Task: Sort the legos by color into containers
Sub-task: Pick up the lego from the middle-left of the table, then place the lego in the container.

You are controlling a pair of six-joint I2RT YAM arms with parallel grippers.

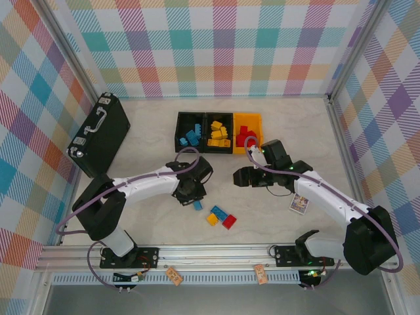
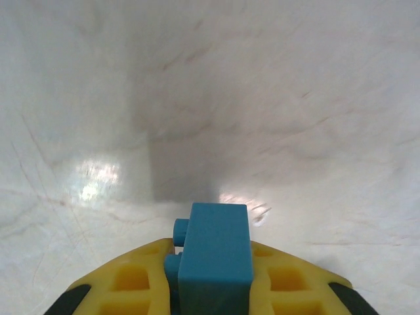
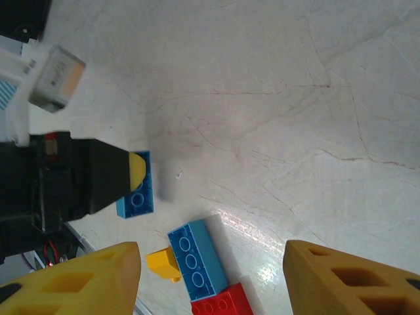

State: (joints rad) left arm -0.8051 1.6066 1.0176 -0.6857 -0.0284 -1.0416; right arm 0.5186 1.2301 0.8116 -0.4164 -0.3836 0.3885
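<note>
Blue lego (image 2: 215, 252) pinched in the left end effector (image 2: 213, 279), at the worktop (image 2: 295, 98) on the near side of the containers (image 1: 218, 133) — right end effector (image 3: 211, 262) spread; loose legos (image 1: 221, 217) farther from the containers; card (image 1: 300, 203) print unreadable.

Left gripper (image 2: 213, 283) low, clamped on blue lego (image 2: 216, 249); right gripper (image 3: 210, 257) spread wide, hovering.

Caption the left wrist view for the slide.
Left gripper shut on a blue lego against the white table.
</note>
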